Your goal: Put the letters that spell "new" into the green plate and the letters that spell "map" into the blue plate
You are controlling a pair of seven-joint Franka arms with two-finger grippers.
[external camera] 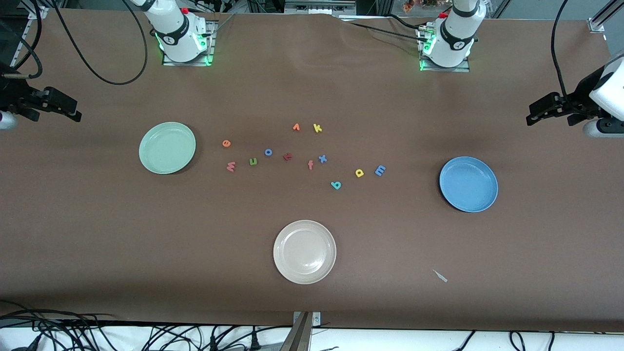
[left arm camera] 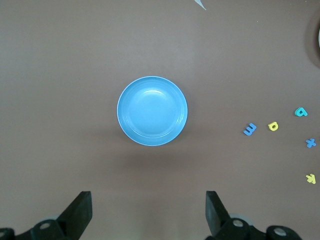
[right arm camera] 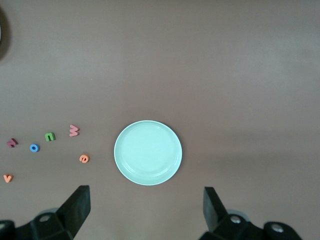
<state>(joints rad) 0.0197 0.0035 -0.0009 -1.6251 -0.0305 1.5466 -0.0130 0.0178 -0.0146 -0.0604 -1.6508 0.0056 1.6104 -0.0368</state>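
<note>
A round pale mint-green plate [external camera: 167, 147] and a round mid-blue plate [external camera: 468, 184] lie on the plain brown table cover [external camera: 312, 292], with a round cream-white plate [external camera: 304, 251]. Tiny foam letters: orange "e" [external camera: 226, 143], salmon-pink "w" [external camera: 230, 166], green "n" [external camera: 253, 161], blue "m" [external camera: 380, 170], yellow "p" [external camera: 359, 172], teal "a" [external camera: 336, 185], yellow "k" [external camera: 317, 128], blue "x" [external camera: 322, 158]

Cream plate [left arm camera: 318, 37] cut by edge in both wrist views; dark red letter [external camera: 287, 156] unreadable.
</note>
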